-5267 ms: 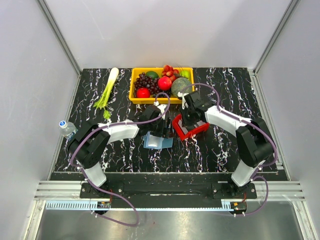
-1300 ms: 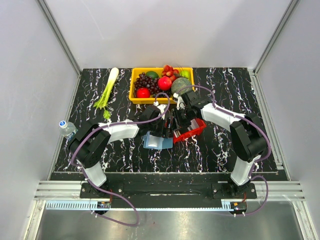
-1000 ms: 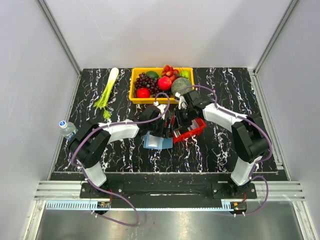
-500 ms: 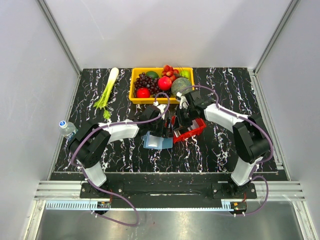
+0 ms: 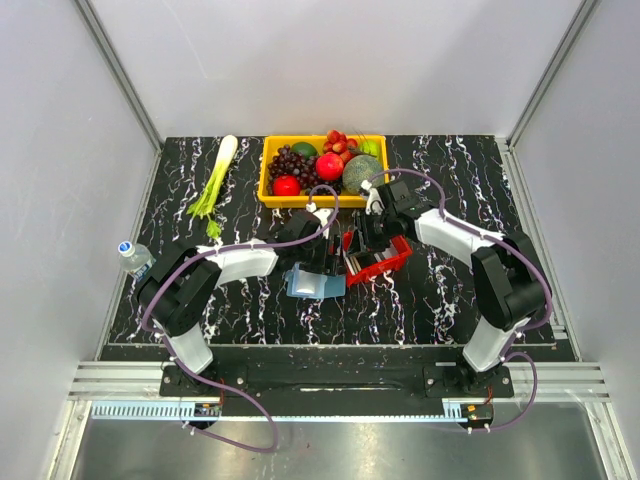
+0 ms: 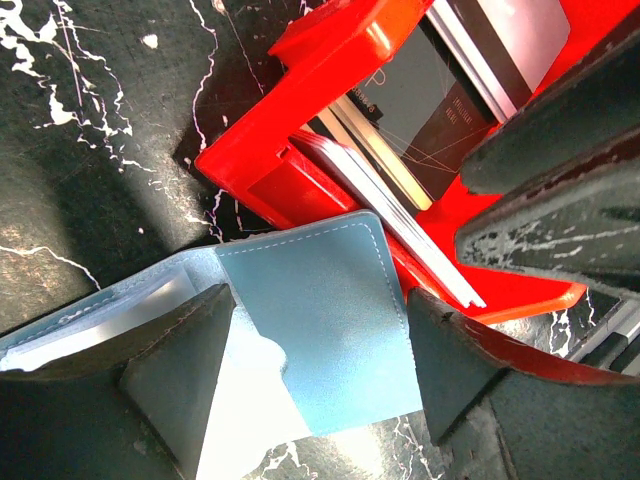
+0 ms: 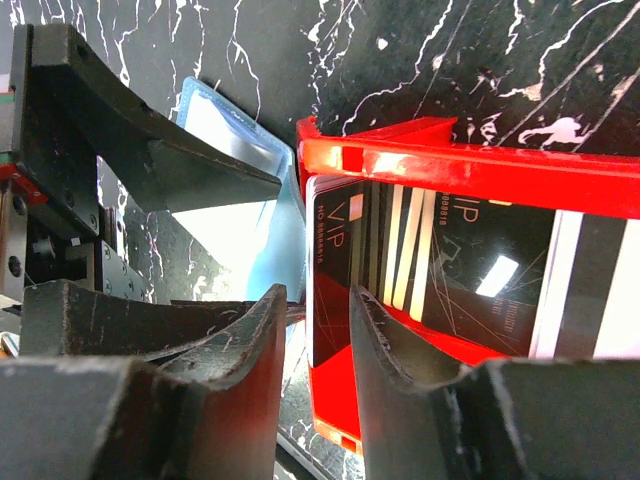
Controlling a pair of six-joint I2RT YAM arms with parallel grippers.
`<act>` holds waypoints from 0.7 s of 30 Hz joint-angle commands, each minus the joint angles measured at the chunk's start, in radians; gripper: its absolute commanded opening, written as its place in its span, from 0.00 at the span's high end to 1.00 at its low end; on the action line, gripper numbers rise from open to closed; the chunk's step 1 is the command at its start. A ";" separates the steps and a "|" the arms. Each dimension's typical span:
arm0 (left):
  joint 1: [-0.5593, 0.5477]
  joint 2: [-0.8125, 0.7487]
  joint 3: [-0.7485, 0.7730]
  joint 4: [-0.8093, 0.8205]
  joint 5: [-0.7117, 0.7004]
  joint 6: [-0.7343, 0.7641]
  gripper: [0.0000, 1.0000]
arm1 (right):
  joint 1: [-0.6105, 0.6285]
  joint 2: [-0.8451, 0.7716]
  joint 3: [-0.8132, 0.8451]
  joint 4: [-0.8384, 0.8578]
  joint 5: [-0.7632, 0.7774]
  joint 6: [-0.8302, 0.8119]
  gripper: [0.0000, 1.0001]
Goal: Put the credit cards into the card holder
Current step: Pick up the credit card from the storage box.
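The blue card holder (image 5: 312, 285) lies open on the black table, its pale flap (image 6: 320, 330) between my left fingers. My left gripper (image 5: 325, 265) (image 6: 320, 300) is open and straddles it. The holder also shows in the right wrist view (image 7: 240, 220). The credit cards (image 6: 430, 95) (image 7: 470, 260), dark, grey and white, stand on edge in the red tray (image 5: 385, 262) (image 6: 300, 70) just right of the holder. My right gripper (image 5: 368, 243) (image 7: 318, 295) is at the tray's left end. Its jaws are narrowly apart around the outermost dark VIP card (image 7: 335, 250), with a sliver of gap showing.
A yellow bin (image 5: 265, 170) of fruit stands at the back centre. A green leek (image 5: 215, 180) lies at the back left. A water bottle (image 5: 133, 257) lies at the left edge. My left gripper's finger (image 7: 150, 150) is close beside my right gripper.
Over several seconds the right gripper came left into the tray's end and the tray turned. In the last second it eased slightly right. The left arm stayed still.
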State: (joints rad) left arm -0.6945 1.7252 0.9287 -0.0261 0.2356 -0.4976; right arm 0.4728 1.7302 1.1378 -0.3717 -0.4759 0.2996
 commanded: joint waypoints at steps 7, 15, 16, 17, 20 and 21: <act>0.006 -0.027 -0.002 0.045 -0.012 -0.007 0.26 | -0.016 0.064 0.008 0.082 -0.093 0.019 0.62; 0.004 -0.021 0.001 0.046 -0.004 -0.009 0.26 | -0.016 0.095 0.017 0.083 -0.136 0.013 0.62; 0.004 -0.019 0.001 0.046 -0.005 -0.007 0.25 | -0.016 0.100 0.014 0.085 -0.136 0.015 0.62; 0.004 -0.018 0.002 0.046 -0.002 -0.007 0.26 | -0.014 0.103 0.013 0.085 -0.138 0.016 0.62; 0.004 -0.016 0.002 0.045 -0.001 -0.007 0.26 | -0.016 0.106 0.008 0.085 -0.141 0.015 0.62; 0.006 -0.016 0.004 0.045 0.001 -0.007 0.25 | -0.016 0.104 0.005 0.088 -0.141 0.016 0.63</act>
State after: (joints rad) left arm -0.6941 1.7252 0.9287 -0.0250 0.2356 -0.4988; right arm 0.4576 1.8282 1.1374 -0.3122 -0.5827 0.3141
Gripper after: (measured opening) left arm 0.744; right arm 0.382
